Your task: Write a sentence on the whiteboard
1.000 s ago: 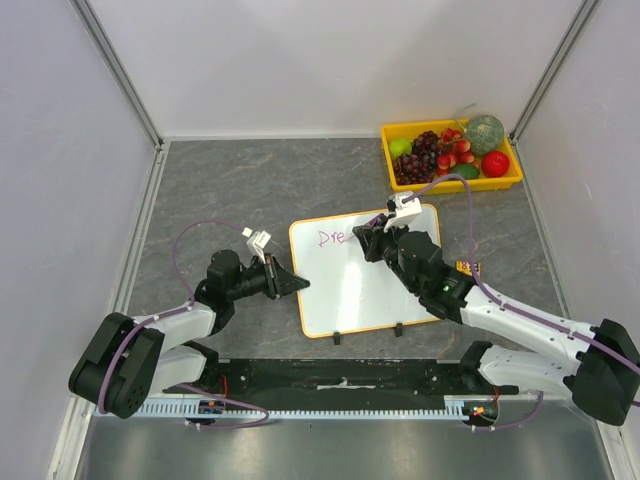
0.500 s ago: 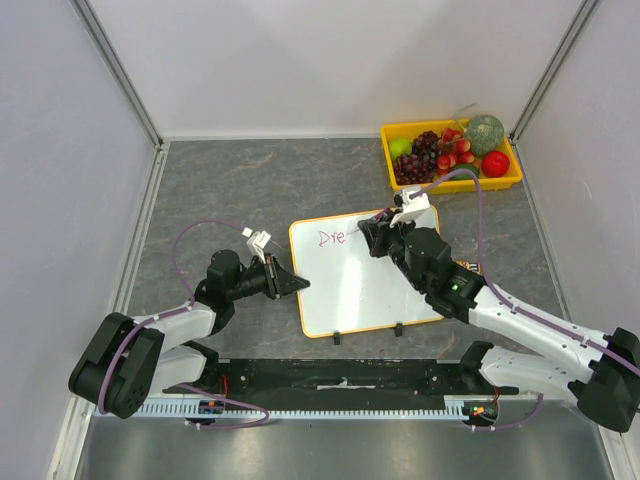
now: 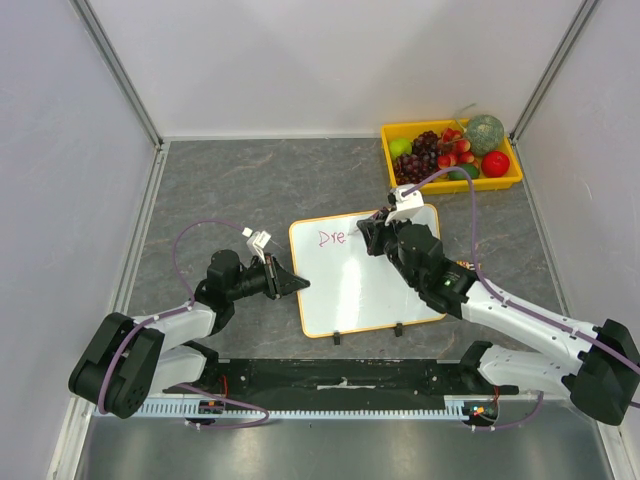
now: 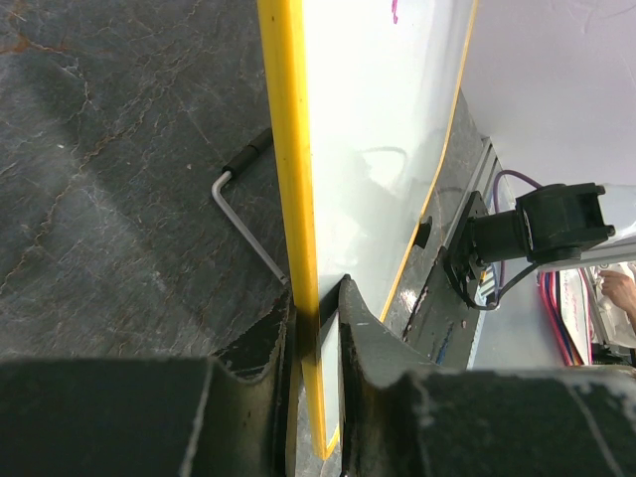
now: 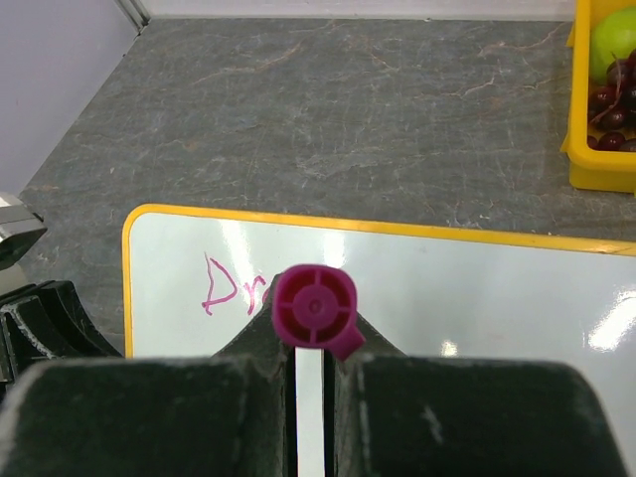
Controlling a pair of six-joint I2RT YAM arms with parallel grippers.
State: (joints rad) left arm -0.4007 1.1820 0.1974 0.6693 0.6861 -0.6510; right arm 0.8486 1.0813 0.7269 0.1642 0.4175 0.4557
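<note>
Grey marbled tabletop (image 3: 230,190) from above, with the whiteboard (image 3: 350,285) standing tilted near the middle, close to the arm bases, two black feet at its near edge. Pink writing (image 3: 332,238) in the board's far left corner. Left gripper (image 3: 295,283) clamped on the board's left edge. Right gripper (image 3: 368,235) close to the far part of the board, just right of the writing, clenched. Yellow tray (image 3: 450,184) well apart in the far right corner, holding dark grapes (image 3: 420,160), a green melon (image 3: 485,132) and a red apple (image 3: 495,163).

From the left wrist: both fingers (image 4: 258,348) pinched on the orange-yellow frame (image 4: 288,149), one on each side, the white surface running away edge-on. Bent metal rod (image 4: 243,214) with a black sleeve on the tabletop just beside the frame; touching or not, cannot tell.

From the right wrist: magenta marker (image 5: 314,308) seen end-on, gripped tight between the closed fingers (image 5: 253,343), its tip hidden. White board surface behind it, the pink letters just left of the marker. Corner of the yellow tray at the upper right, with a green apple (image 5: 616,50) and grapes inside.
</note>
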